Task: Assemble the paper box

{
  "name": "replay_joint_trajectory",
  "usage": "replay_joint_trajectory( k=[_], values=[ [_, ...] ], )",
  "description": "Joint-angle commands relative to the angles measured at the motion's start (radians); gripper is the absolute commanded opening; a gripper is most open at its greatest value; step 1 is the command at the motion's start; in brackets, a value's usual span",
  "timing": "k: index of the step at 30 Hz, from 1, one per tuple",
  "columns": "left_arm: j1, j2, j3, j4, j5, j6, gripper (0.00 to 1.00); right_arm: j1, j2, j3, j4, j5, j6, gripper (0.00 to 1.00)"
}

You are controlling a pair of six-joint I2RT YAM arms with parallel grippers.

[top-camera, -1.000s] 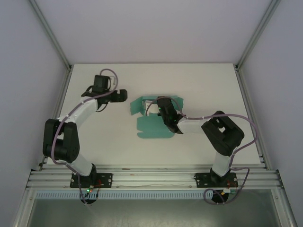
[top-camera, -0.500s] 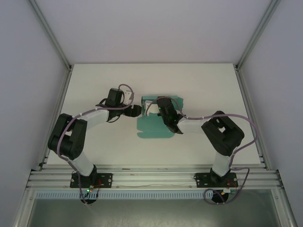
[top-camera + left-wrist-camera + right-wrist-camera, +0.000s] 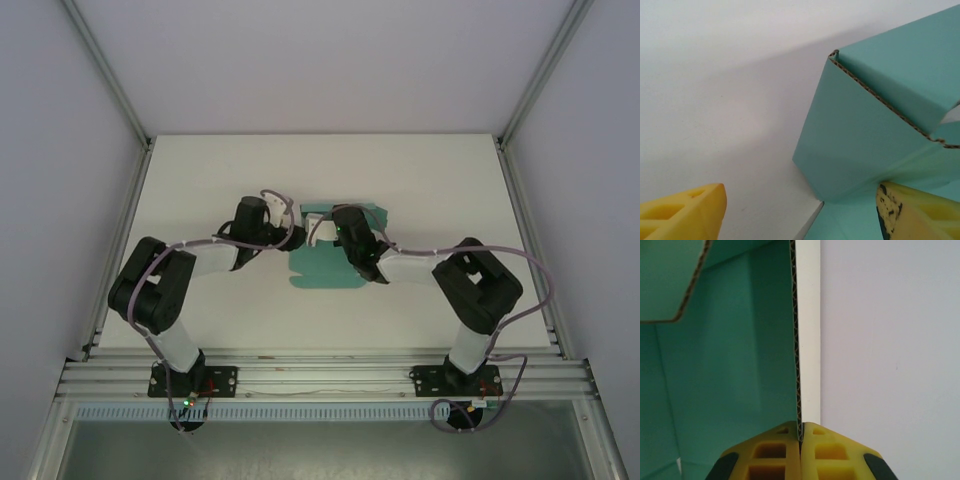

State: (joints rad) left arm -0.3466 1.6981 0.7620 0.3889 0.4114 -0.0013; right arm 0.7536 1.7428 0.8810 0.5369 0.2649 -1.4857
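Plainly, the flat white table (image 3: 200,180) held everything. Near its middle lay the teal-green corrugated card paper box (image 3: 318,272), half-folded, with its base flat and its panels raised toward 12 o'clock. At the box's 9 o'clock edge was the left gripper (image 3: 801,200). Its yellow fingers (image 3: 685,212) were spread wide, one over bare table and the other by a raised teal panel; whether it touched, I could not tell. Over the box's 12 o'clock part, the right gripper (image 3: 800,427) pinched an upright card wall, fingers pressed together on its fluted edge.
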Motion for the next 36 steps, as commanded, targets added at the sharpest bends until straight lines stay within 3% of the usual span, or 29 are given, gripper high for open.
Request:
replay_joint_trajectory(
  k=[1,11,19,28,32,36],
  values=[
    [-0.029,0.0,-0.05,0.133,-0.088,0.055,0.76,0.024,-0.028,-0.032,-0.068,-0.015,0.0,0.0],
    [-0.052,0.039,-0.09,0.261,-0.039,0.062,0.79,0.048,0.024,-0.071,-0.044,0.064,-0.039,0.0],
    [-0.068,0.074,-0.046,0.254,0.014,0.066,0.78,0.05,-0.012,-0.047,-0.114,0.024,0.025,0.0],
    [-0.068,0.131,0.053,0.226,0.0,0.024,0.34,0.049,0.018,-0.031,-0.182,0.005,0.054,0.0],
    [-0.068,0.153,0.085,0.186,-0.127,-0.008,0.1,0.049,0.01,-0.014,-0.204,-0.005,0.103,0.0],
    [-0.075,0.169,0.084,0.168,-0.264,-0.068,0.0,0.049,0.004,0.007,-0.221,-0.001,0.163,0.0]
  ],
)
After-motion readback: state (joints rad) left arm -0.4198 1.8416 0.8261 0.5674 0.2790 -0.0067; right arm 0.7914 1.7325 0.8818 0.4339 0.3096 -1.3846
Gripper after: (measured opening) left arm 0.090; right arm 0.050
